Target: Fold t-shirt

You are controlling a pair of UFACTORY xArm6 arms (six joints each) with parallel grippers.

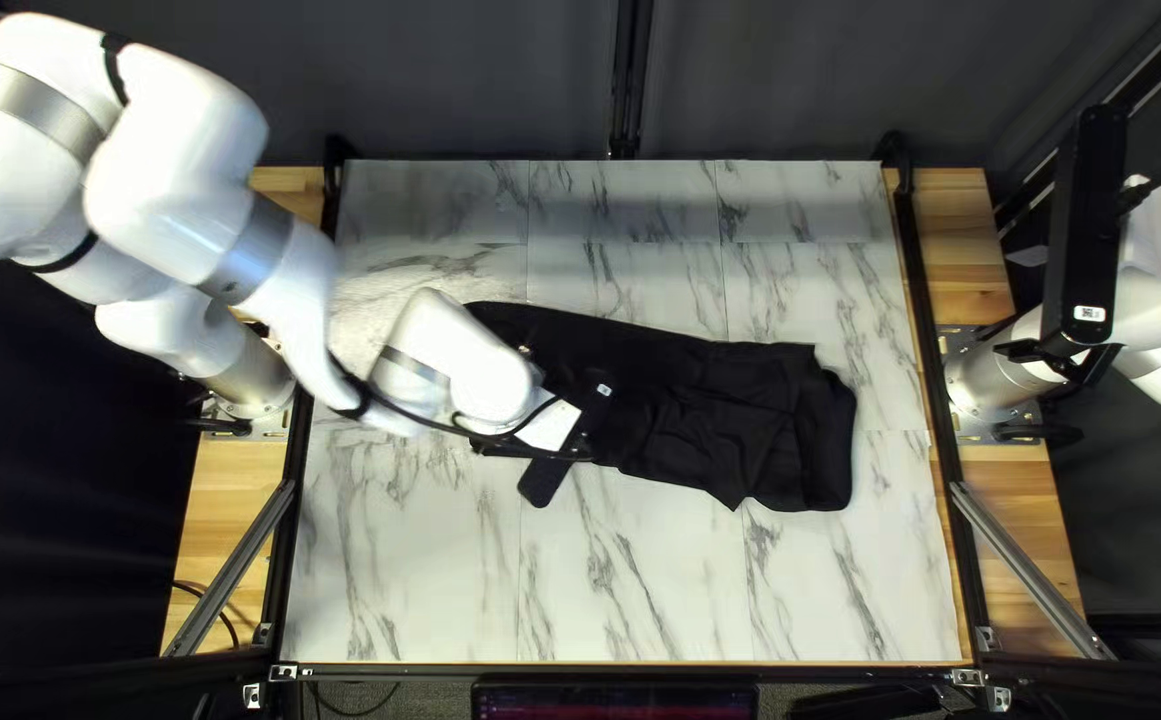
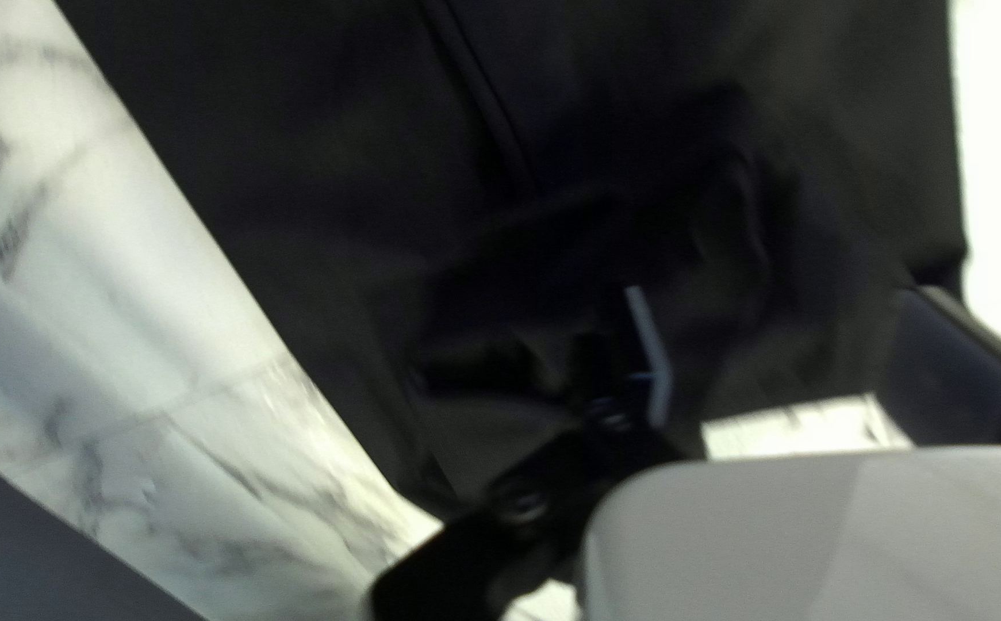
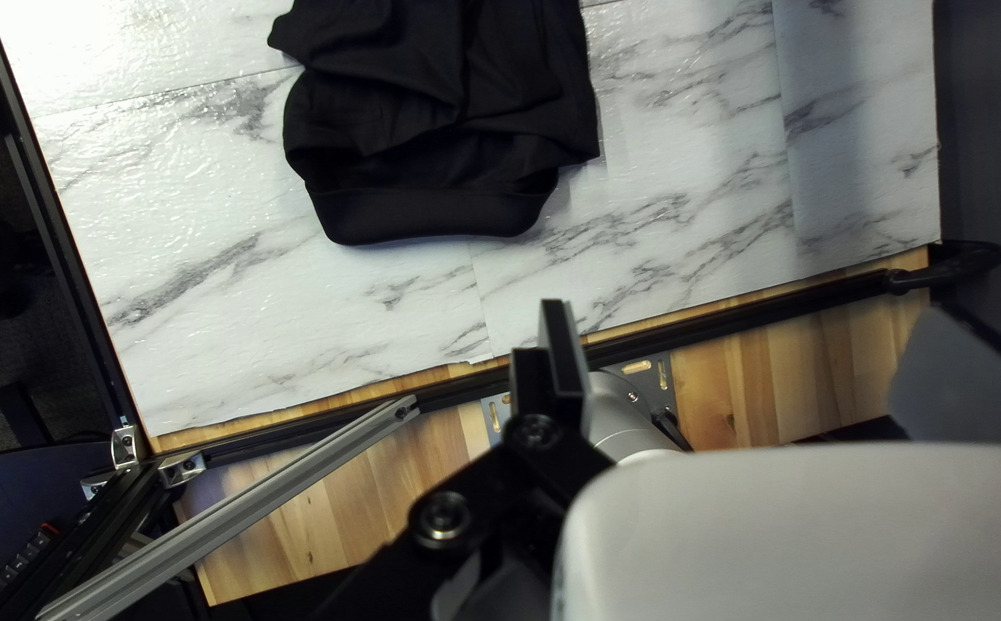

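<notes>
The black t-shirt (image 1: pixel 727 414) lies in a long, narrow, partly folded shape across the marble-patterned table, wrinkled toward its right end. Over its left part is my left gripper (image 1: pixel 570 438), one finger showing past the shirt's near edge. The left wrist view has dark cloth (image 2: pixel 328 150) ahead of and under the left gripper (image 2: pixel 782 305), whose fingers stand wide apart; cloth contact is too dark to judge. My right gripper (image 1: pixel 1027 304) is off the table's right side. In the right wrist view the gripper (image 3: pixel 753 316) is open and empty, the shirt's banded end (image 3: pixel 437 215) ahead of it.
Marble-patterned tabletop (image 1: pixel 647 587) shows around the shirt. A black frame rail (image 1: pixel 920 307) and wooden side boards (image 1: pixel 1020 494) border the table on the right. My left forearm (image 1: pixel 260 254) crosses the left rail. A screen (image 1: pixel 614 702) stands below the near edge.
</notes>
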